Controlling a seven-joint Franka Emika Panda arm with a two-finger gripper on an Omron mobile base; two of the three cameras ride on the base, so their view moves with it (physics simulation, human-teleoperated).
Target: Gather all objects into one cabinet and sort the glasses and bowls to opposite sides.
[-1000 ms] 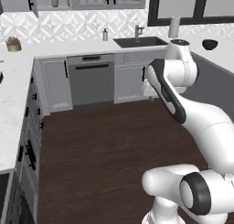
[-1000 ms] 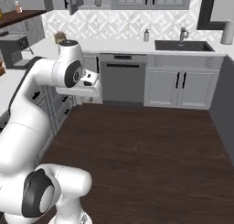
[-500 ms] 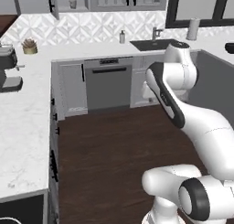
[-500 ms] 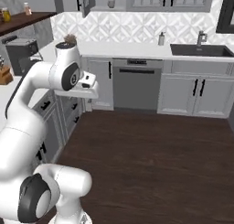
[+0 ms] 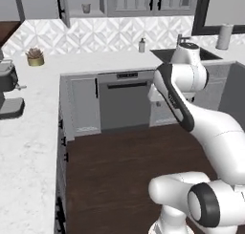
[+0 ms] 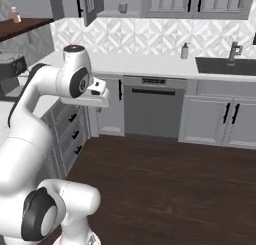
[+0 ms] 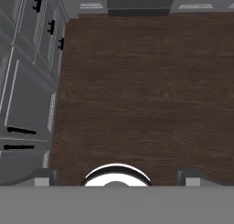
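The cabinet [image 5: 97, 13] hangs open at the top of the left base view, its door [image 5: 61, 7] with the black bar handle swung out. One small grey glass [image 5: 86, 7] stands on its shelf; the right base view has the same glass [image 6: 122, 8] in the cabinet [image 6: 112, 13]. The bowls are out of view. My gripper [image 6: 98, 96] is held out over the dark wood floor in front of the lower cabinets, far below the shelf, pointing down. In the hand view my gripper [image 7: 116, 178] is open with nothing between its fingertips [image 7: 44, 177].
A white counter [image 5: 95, 61] runs along the wall, with a potted succulent [image 5: 34, 56], a soap bottle [image 5: 142, 45] and a sink [image 6: 225, 65]. The dishwasher [image 6: 152, 109] sits below it. A coffee machine [image 5: 7, 90] stands on the left counter. Lower drawers [image 7: 27, 58] flank the floor [image 7: 137, 81].
The whole picture has slid to the right in both base views, so the base has moved; the open cabinet and the glass are still in sight. The arm keeps its pose, jaws still apart.
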